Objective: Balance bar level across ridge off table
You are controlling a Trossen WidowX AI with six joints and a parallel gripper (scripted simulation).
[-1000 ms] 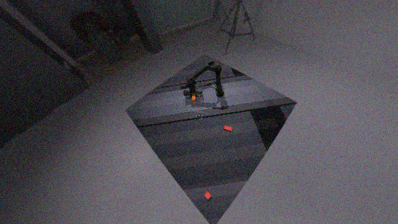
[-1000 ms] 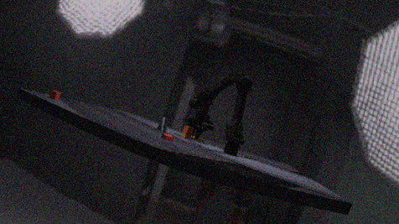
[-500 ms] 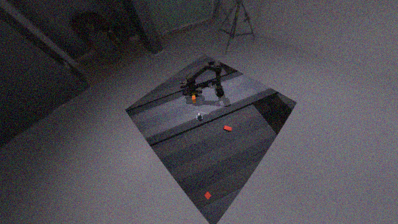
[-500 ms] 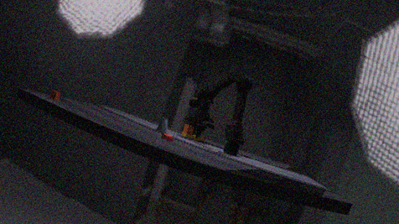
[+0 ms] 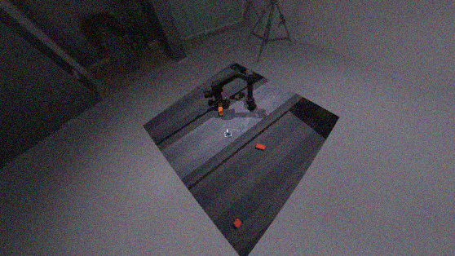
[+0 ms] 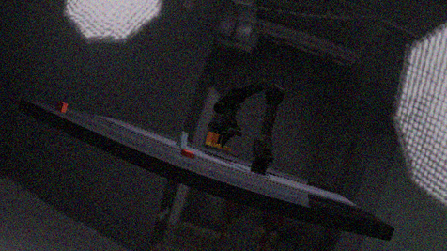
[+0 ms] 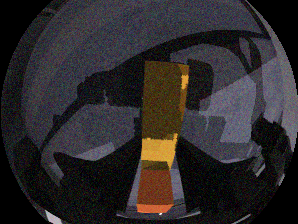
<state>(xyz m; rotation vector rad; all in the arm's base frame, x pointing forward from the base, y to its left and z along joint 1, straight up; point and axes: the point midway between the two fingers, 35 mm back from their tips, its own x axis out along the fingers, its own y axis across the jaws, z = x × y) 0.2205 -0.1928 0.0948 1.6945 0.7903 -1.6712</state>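
The gripper (image 5: pixel 220 111) is clamped on the bar (image 7: pixel 161 119), held just above the table (image 5: pixel 265 171), apart from the ridge (image 5: pixel 228 132). Grasp done; carrying over, balancing level and letting go remain

Two small red blocks lie well apart on the dark striped table (image 5: pixel 281 163), one (image 5: pixel 260 146) near its middle, the other (image 5: pixel 237 222) by the near corner; a grey tripod stand (image 5: pixel 269 22) rises on the floor beyond
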